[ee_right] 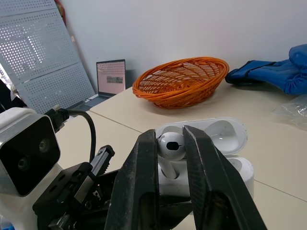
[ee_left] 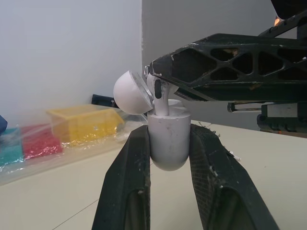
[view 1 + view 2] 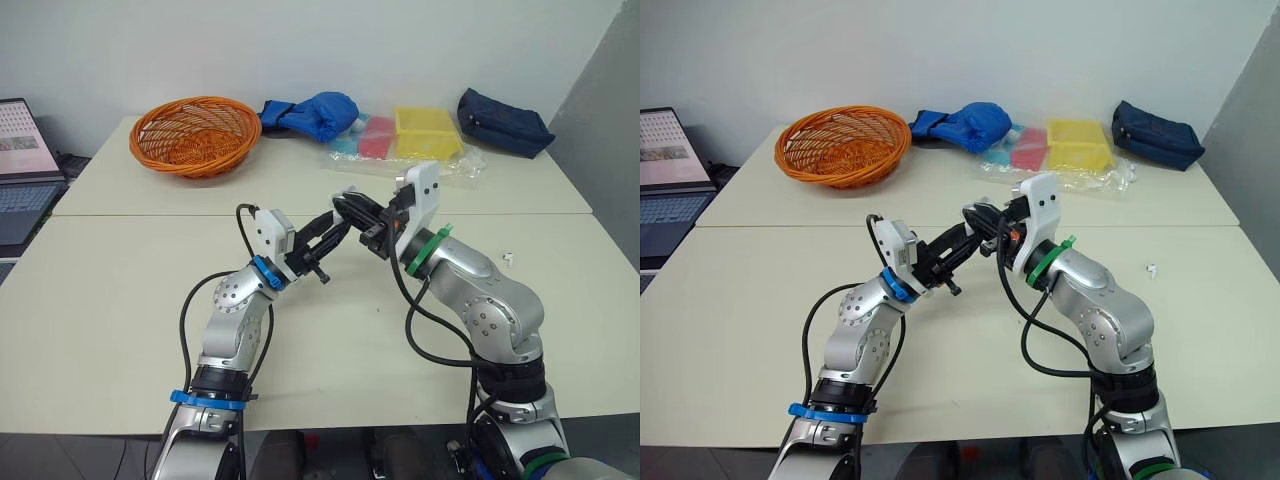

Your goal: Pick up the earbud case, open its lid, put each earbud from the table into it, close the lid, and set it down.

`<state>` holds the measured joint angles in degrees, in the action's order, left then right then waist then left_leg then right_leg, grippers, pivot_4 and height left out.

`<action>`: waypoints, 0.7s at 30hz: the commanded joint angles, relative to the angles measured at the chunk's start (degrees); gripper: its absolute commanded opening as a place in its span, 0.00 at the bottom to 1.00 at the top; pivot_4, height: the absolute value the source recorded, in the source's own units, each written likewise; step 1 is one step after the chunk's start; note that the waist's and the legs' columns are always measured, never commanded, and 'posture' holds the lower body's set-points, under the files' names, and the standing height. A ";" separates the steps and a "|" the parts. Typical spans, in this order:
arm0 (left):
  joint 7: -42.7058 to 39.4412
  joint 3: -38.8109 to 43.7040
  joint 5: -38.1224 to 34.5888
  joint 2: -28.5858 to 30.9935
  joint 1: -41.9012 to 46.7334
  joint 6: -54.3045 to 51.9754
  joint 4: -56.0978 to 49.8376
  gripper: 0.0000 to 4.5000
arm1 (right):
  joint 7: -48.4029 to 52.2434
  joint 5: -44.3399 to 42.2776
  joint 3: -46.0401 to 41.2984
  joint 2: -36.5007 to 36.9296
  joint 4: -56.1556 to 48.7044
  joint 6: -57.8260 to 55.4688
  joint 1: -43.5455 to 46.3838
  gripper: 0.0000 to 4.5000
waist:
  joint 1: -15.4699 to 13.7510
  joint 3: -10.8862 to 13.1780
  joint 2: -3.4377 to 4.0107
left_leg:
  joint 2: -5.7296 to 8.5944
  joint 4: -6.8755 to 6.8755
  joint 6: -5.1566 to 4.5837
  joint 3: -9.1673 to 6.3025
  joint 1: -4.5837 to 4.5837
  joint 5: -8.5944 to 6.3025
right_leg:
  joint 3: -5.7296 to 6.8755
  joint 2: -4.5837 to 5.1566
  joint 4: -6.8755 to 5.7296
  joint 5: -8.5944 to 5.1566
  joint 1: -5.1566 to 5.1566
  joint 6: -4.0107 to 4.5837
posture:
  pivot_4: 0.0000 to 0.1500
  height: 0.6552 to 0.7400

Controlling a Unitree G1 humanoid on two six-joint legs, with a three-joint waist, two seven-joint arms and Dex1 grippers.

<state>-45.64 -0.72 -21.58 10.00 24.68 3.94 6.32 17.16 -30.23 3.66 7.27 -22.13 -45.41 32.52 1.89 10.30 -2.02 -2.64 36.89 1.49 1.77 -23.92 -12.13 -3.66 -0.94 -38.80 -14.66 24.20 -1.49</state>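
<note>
Above the middle of the table (image 3: pixel 120 300), the left gripper (image 3: pixel 322 243) clamps the earbud case (image 2: pixel 168 141) between its fingers, with the lid (image 2: pixel 130 92) tipped open. The right gripper (image 1: pixel 170 136) pinches an earbud (image 1: pixel 171 145) with its stem entering the case, so this looks like the insertion step. The next move calls for a straight push, then release. A small white piece (image 3: pixel 509 258), probably the other earbud, lies on the table at three o'clock from the grippers.
</note>
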 commanded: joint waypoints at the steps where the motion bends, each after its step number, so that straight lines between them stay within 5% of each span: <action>1: 0.12 0.22 -0.66 0.12 0.86 0.92 -3.09 0.17 | -0.10 0.21 0.16 -0.19 -0.81 1.00 0.21 0.09 | 0.00 0.00 0.00 | 0.00 0.00 0.00 0.00 0.00 0.00 | 0.00 0.00 0.00 0.00 0.00 0.00 | 1.00 1.00; 5: 0.14 0.21 -0.72 0.15 0.88 0.79 -3.24 0.17 | 0.07 0.34 0.10 0.06 -0.61 1.11 0.10 0.09 | 0.00 0.00 0.00 | 0.00 0.00 0.00 0.00 0.00 0.00 | 0.00 0.00 0.00 0.00 0.00 0.00 | 1.00 1.00; 10: 0.15 0.22 -0.69 0.16 1.22 0.78 -3.00 0.17 | 0.32 1.51 0.62 0.40 -0.07 1.98 0.12 0.46 | 0.00 0.00 0.00 | 0.00 -0.01 0.00 0.01 0.00 0.00 | 0.00 0.00 0.01 0.00 0.00 0.00 | 1.00 1.00; 21: 0.14 0.23 -0.65 0.16 1.27 0.74 -2.66 0.17 | 2.74 -3.09 -3.41 0.21 -1.84 2.63 1.35 0.46 | -0.01 0.00 0.00 | -0.01 -0.03 0.00 0.01 -0.01 0.00 | 0.00 0.00 0.05 0.00 0.00 0.00 | 1.00 1.00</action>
<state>-45.59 -0.71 -21.59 10.09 24.75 3.82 6.24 18.03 -30.23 2.03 7.27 -20.99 -43.14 32.50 1.89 10.30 -2.02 -2.64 36.86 1.49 1.77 -23.94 -12.13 -3.66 -0.94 -38.74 -14.67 24.21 -1.49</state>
